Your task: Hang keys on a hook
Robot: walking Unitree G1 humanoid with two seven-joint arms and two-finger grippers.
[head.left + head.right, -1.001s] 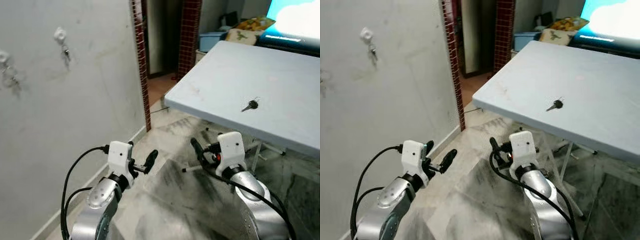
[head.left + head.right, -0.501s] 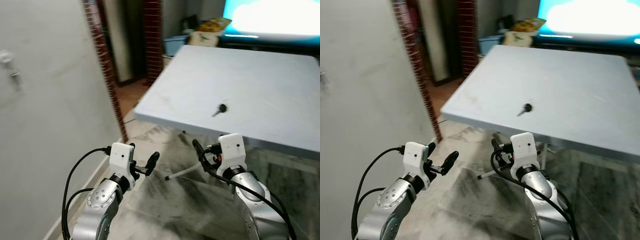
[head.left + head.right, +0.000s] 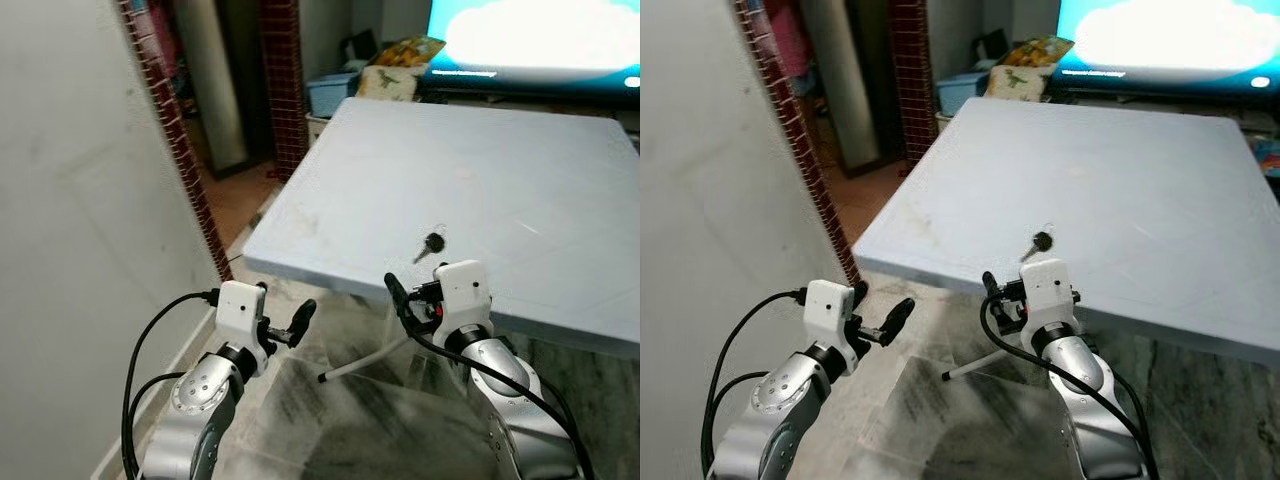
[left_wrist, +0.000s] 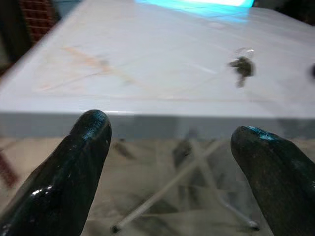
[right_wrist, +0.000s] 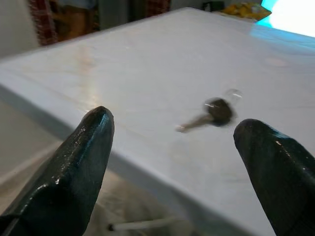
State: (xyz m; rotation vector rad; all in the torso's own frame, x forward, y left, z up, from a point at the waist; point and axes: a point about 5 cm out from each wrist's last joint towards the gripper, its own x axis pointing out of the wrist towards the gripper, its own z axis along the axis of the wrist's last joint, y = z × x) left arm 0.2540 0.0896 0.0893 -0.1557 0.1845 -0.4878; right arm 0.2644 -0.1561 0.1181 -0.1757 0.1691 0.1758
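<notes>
On the desk [image 3: 520, 190], near its front edge, lies the key [image 3: 431, 244], untouched. Right end effector [image 5: 172, 162] hangs just before that edge, fingers spread wide, the key beyond and between them. Left end effector [image 4: 170, 167], fingers also apart, is held lower, off the desk's corner, above the floor [image 3: 350, 410].

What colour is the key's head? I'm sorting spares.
Black, on the key; clearest in the left eye view.

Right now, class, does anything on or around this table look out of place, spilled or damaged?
Only the key: it lies loose on the grey table near the front edge, not on a hook. Nothing looks spilled or broken.
</notes>
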